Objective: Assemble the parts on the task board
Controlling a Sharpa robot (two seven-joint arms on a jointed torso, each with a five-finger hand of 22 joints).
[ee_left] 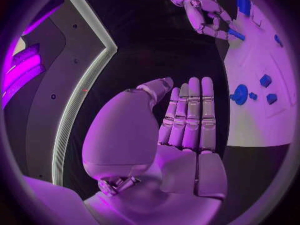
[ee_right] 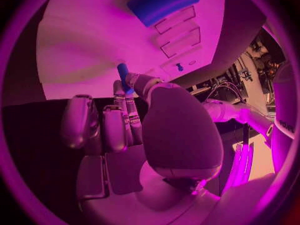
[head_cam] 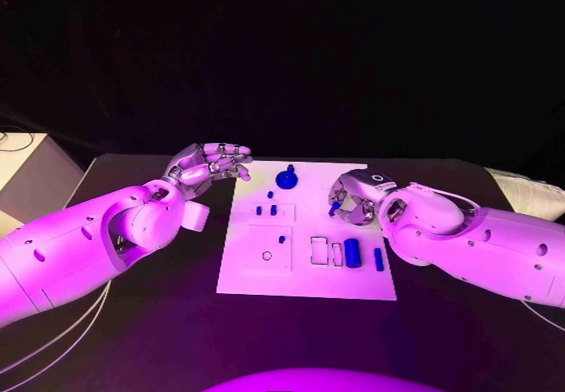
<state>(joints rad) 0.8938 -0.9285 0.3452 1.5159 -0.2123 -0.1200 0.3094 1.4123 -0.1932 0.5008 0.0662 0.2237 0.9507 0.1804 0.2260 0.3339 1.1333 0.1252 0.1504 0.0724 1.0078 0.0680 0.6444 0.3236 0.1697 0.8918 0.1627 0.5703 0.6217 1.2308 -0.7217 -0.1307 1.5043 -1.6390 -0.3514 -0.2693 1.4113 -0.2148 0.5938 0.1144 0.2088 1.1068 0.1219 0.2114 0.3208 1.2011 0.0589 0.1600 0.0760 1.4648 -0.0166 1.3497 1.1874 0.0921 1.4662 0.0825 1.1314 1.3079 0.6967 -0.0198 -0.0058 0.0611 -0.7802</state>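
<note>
Task board (head_cam: 309,282) bearing blue parts (head_cam: 352,252), right hand (head_cam: 351,204) pinching blue peg (ee_right: 122,71), left hand (head_cam: 212,166) empty, fingers apart.

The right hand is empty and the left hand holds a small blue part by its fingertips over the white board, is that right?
The hands are swapped. In the right wrist view the right hand pinches the small blue part at its fingertips over the task board. The left wrist view shows the left hand with its fingers straight and nothing in it, beside the board's edge.
</note>
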